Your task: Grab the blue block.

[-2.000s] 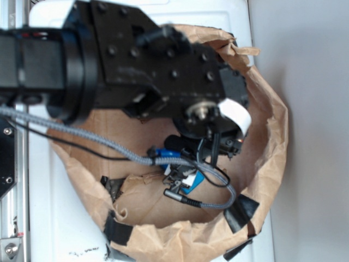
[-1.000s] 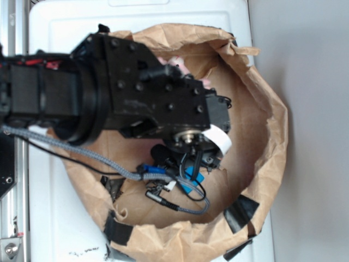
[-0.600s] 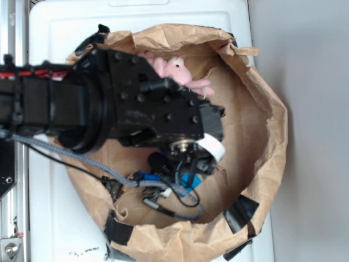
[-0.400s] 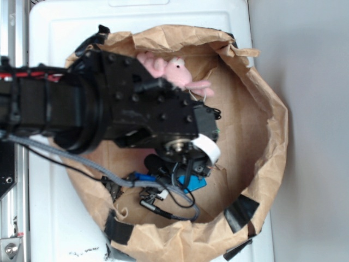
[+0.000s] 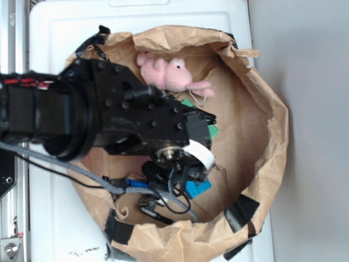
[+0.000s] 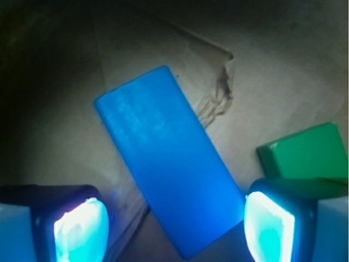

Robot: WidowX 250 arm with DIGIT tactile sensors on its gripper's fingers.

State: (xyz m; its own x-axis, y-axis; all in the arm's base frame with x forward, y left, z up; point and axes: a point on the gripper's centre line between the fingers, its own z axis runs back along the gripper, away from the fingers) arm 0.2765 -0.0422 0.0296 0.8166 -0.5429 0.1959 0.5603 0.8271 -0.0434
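The blue block point(image 6: 169, 164) is a flat bright blue slab lying diagonally on the brown paper floor of the bag. Its lower end reaches in between my two glowing pads point(image 6: 82, 229). My gripper point(image 6: 174, 232) is open, with one finger on each side of that end. The block's right corner comes close to the right pad, and I cannot tell whether they touch. In the exterior view only a corner of the blue block point(image 5: 197, 189) shows, under the black wrist and gripper point(image 5: 185, 176).
A green slab point(image 6: 305, 150) lies just beyond the right finger; it also shows as the green slab point(image 5: 212, 131) beside the arm. A pink plush toy point(image 5: 166, 73) rests at the back of the brown paper bag point(image 5: 272, 136). The grey cable's blue tag point(image 5: 135, 184) hangs left of the gripper.
The arm has drawn back to the left and gone lower into the bag, uncovering the pink toy and part of the green slab. The blue block lies in the same place.
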